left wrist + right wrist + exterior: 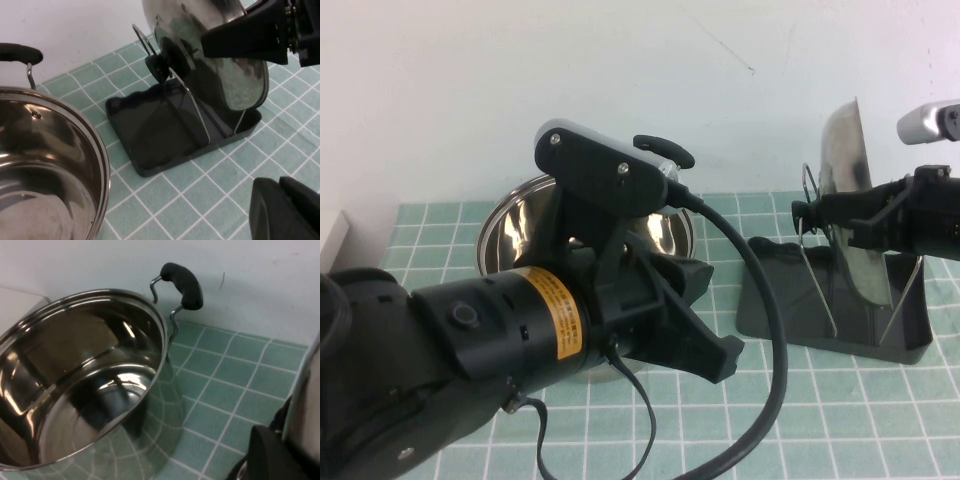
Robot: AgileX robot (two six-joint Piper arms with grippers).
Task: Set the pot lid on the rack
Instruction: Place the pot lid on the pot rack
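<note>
Gripping the pot lid (850, 200) upright between the rack's (840, 320) wire loops near the counter's right edge, the right gripper (840, 215) next needs releasing, while the left gripper (705, 330), empty but finger state unclear, hovers by the pot (520, 225).

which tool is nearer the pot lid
Right. The right tool holds the pot lid upright on the rack; the left tool sits apart, in front of the steel pot.

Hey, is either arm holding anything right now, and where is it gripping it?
The right gripper holds the pot lid by its rim, standing it on edge in the rack. The left gripper hangs empty in front of the pot.
</note>
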